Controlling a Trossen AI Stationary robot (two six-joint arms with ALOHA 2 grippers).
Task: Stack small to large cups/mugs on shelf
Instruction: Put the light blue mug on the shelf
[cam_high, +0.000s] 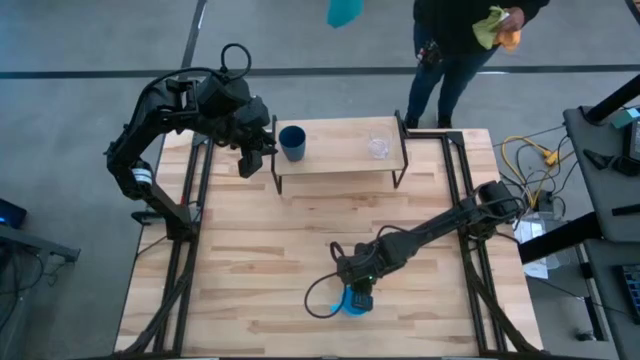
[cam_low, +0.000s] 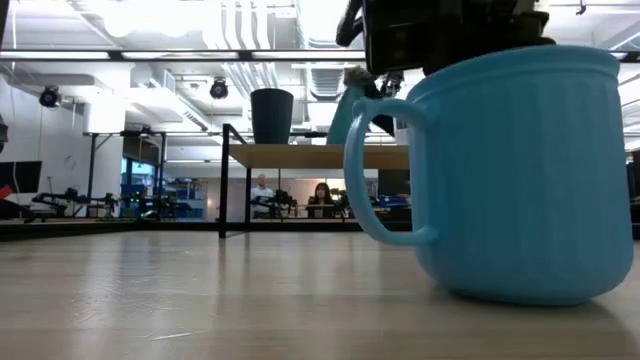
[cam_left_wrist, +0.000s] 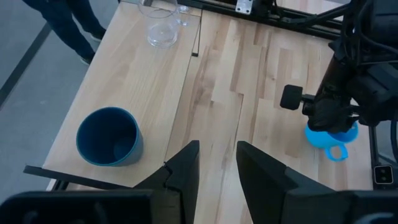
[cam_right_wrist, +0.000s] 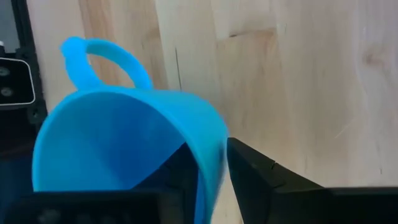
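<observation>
The step in hand is judged to be the pickup of the bright blue mug (cam_high: 352, 303), which stands upright on the tabletop (cam_high: 300, 240) at the lower centre of the high view, handle toward the left of that frame. The right gripper (cam_high: 360, 293) sits directly over it; in the right wrist view one finger (cam_right_wrist: 261, 174) lies outside the mug wall and the other appears to be inside the rim, so the fingers straddle the wall, but whether they have clamped on it cannot be told. In the low view the mug base rests flat on the wood, so no lift has begun. The shelf (cam_high: 340, 160) stands at the upper centre of the high view, carrying the dark navy cup (cam_high: 292, 142) near its left end and the small clear glass (cam_high: 378, 147) toward its right end, well apart from each other. The left gripper (cam_left_wrist: 216, 163) hovers just off the shelf's left end beside the navy cup, fingers apart and holding nothing. The next move calls for a firm pinch on the mug wall, a straight lift clear of the table, and a carry to the shelf without striking the standing vessels. A person (cam_high: 455, 40) stands beyond the table at the upper right. No brand, label or legible writing is visible on any item.
</observation>
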